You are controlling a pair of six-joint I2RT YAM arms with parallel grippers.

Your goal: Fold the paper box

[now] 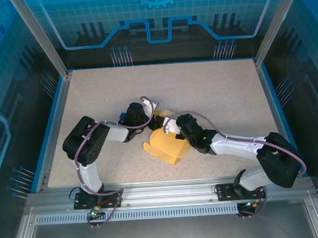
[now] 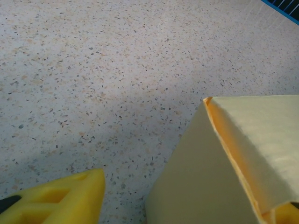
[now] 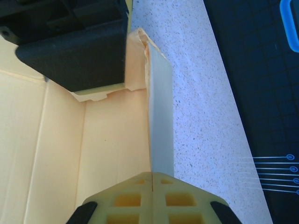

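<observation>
The paper box (image 1: 169,148) is pale yellow card, partly folded, lying mid-table between both arms. My right gripper (image 1: 173,126) reaches in from the right. In the right wrist view, my right gripper (image 3: 153,179) is shut on the lower end of an upright side wall (image 3: 161,116), with the box's inner floor (image 3: 107,140) to its left. My left gripper (image 1: 152,119) meets the box's far left corner. In the left wrist view, my left gripper (image 2: 187,205) is open. One yellow finger (image 2: 60,200) stands clear of a raised, doubled-over box wall (image 2: 205,177), and speckled table shows between them.
The speckled table (image 1: 200,84) is bounded by a blue rim (image 1: 50,131) and dark enclosure walls. In the right wrist view, the black body of the left gripper (image 3: 70,42) hangs over the box's far end, and the table edge (image 3: 233,107) runs close on the right.
</observation>
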